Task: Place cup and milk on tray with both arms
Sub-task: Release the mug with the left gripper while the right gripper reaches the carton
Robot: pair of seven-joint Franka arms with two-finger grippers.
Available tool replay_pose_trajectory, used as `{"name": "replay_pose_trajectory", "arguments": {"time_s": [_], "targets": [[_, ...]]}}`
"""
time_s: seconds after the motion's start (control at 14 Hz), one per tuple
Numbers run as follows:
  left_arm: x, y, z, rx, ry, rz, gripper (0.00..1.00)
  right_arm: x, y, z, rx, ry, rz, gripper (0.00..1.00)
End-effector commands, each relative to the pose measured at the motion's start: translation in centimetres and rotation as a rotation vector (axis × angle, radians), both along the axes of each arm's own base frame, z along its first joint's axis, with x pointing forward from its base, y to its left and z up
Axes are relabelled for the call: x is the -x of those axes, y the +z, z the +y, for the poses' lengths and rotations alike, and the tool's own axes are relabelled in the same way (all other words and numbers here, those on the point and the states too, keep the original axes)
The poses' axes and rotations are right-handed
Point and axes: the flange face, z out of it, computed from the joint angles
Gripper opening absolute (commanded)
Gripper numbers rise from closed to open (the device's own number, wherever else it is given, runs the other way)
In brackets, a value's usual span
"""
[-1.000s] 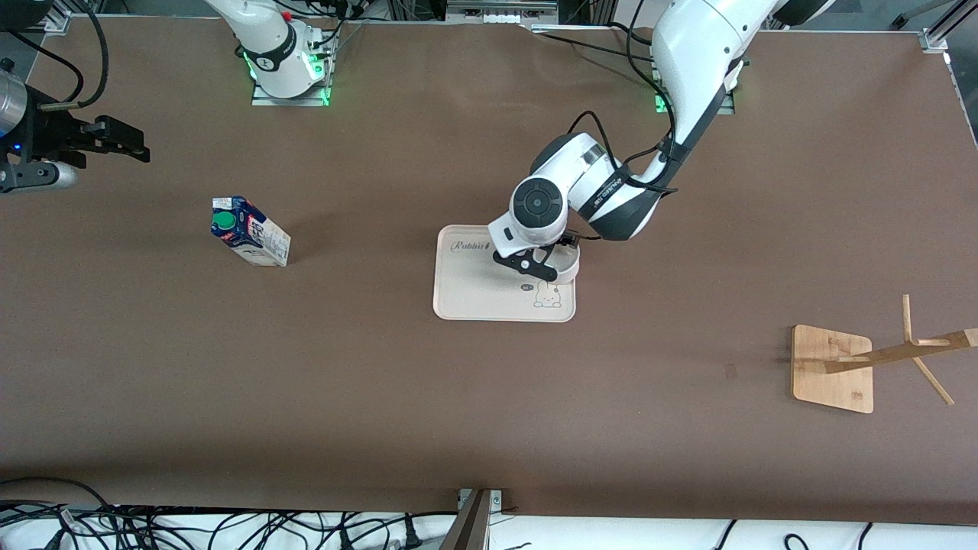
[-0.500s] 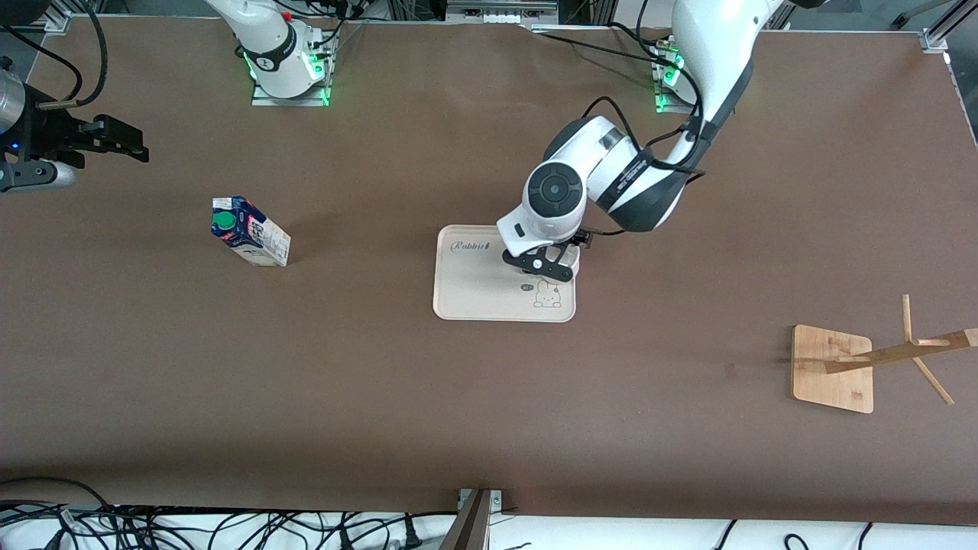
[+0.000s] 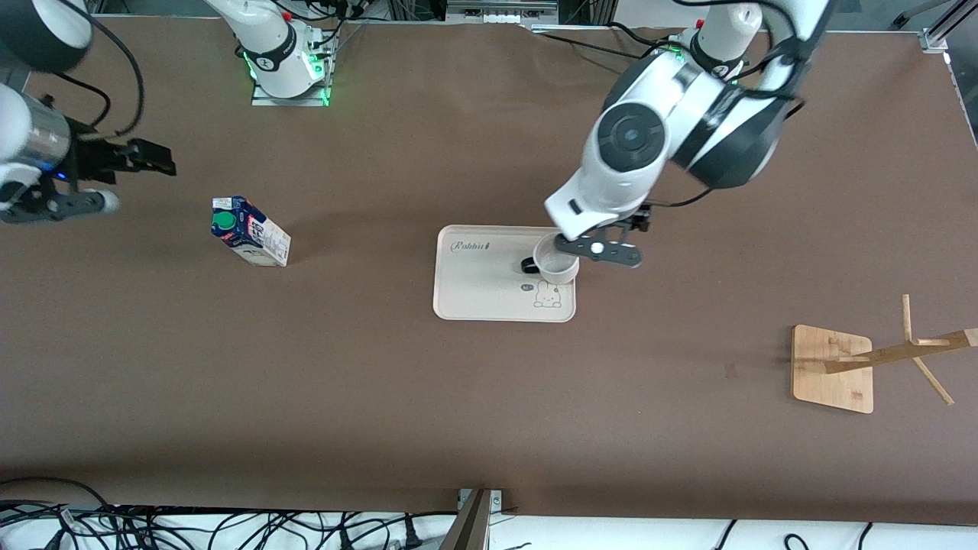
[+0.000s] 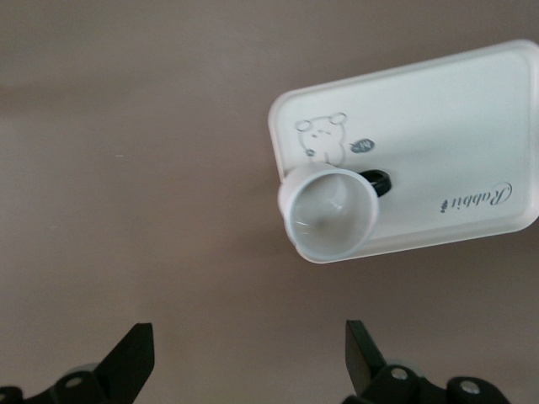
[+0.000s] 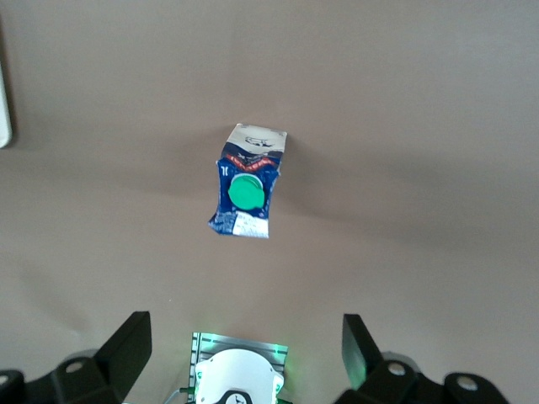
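Cup (image 3: 556,264) sits on tray (image 3: 474,294); left gripper (image 3: 600,250) open above it; your open right gripper (image 3: 114,179) takes milk (image 3: 249,231) next.

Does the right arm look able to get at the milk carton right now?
Probably yes: the right pincer is open and holds nothing, and the milk carton stands alone on bare table toward that arm's end.

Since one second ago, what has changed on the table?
The left pincer, open, rose off the cup, leaving it on the tray. The right pincer, open, shifted slightly toward the milk. Milk, tray and wooden rack stayed put.
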Motion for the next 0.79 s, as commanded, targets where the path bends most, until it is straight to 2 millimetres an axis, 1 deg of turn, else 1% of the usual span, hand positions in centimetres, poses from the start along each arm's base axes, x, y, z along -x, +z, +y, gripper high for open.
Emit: {"name": "replay_pose_trajectory", "arguments": {"time_s": [0.0, 0.07, 0.14, 0.21, 0.36, 0.5, 0.64, 0.71], "targets": [[-0.4, 6.6, 3.9, -0.019, 0.056, -0.054, 1.00, -1.0, -4.8, 0.7, -0.002, 0.000, -0.011, 1.00], [-0.9, 8.5, 5.6, -0.018, 0.085, -0.062, 1.00, -0.6, -6.4, 1.3, 0.007, -0.024, -0.011, 1.00], [-1.7, 10.0, 7.8, -0.008, 0.122, -0.078, 1.00, -0.2, -8.2, 1.3, 0.015, -0.049, -0.010, 1.00], [-1.9, 11.4, 9.7, -0.006, 0.153, -0.097, 1.00, 0.4, -9.5, 1.3, 0.017, -0.054, -0.002, 1.00], [-1.9, 13.2, 12.4, -0.011, 0.197, -0.116, 1.00, 0.8, -11.5, 1.7, 0.018, -0.050, -0.007, 1.00], [-2.0, 13.7, 14.1, -0.032, 0.224, -0.102, 1.00, 1.9, -13.8, 1.6, 0.018, -0.050, -0.009, 1.00], [-2.5, 13.7, 16.2, -0.038, 0.258, -0.103, 1.00, 3.0, -16.0, 1.6, 0.021, -0.049, 0.034, 1.00], [-2.7, 13.7, 16.8, -0.037, 0.267, -0.101, 1.00, 3.4, -17.0, 1.6, 0.020, -0.048, 0.033, 0.98]]}}
